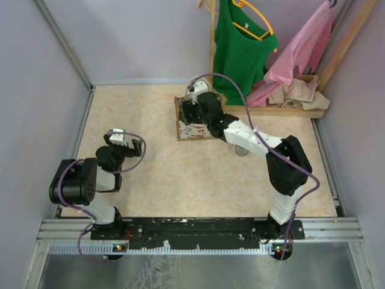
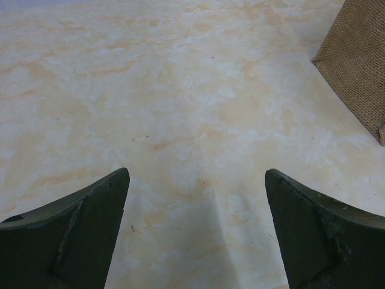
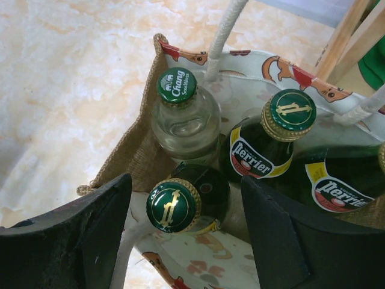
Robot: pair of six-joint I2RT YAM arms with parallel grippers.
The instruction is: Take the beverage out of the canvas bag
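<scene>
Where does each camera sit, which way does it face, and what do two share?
Top external: above and behind, looking down on the table; left arm and right arm show.
Left wrist: looks past the open left gripper at the table.
Right wrist: looks past the right gripper into the canvas bag of bottles.
Shared: all catch the canvas bag.

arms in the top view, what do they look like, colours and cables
Both the left arm and right arm have chunky black joint housings alternating with white link shells. A purple cable loops along each to the wrist. The jaws are dark, wedge-shaped, matte and scuffed.
</scene>
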